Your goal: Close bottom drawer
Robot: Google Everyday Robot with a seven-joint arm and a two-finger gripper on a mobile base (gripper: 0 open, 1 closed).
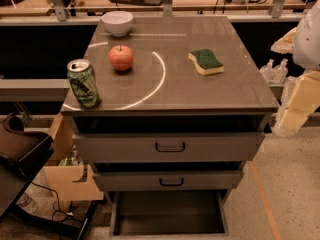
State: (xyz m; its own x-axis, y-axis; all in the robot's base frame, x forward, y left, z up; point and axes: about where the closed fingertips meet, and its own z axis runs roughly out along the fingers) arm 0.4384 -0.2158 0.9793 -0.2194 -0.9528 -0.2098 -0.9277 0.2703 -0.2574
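The bottom drawer (167, 213) of the grey-brown cabinet is pulled far out toward me. Its dark flat inside shows, and its front panel runs along the bottom edge of the view, with the handle out of view. Above it, the middle drawer (170, 180) and the top drawer (170, 146) stand slightly out, each with a black loop handle. My gripper (295, 109), on the white and cream arm, is at the right edge of the view. It is level with the cabinet's top right corner, well above and to the right of the bottom drawer, and touches nothing.
On the cabinet top (225, 91) are a green can (83, 83), a red apple (121, 58), a white bowl (117, 22) and a green-and-yellow sponge (206, 62). A dark chair (20, 149) and a cardboard box (70, 176) stand to the left. Speckled floor (290, 184) lies to the right.
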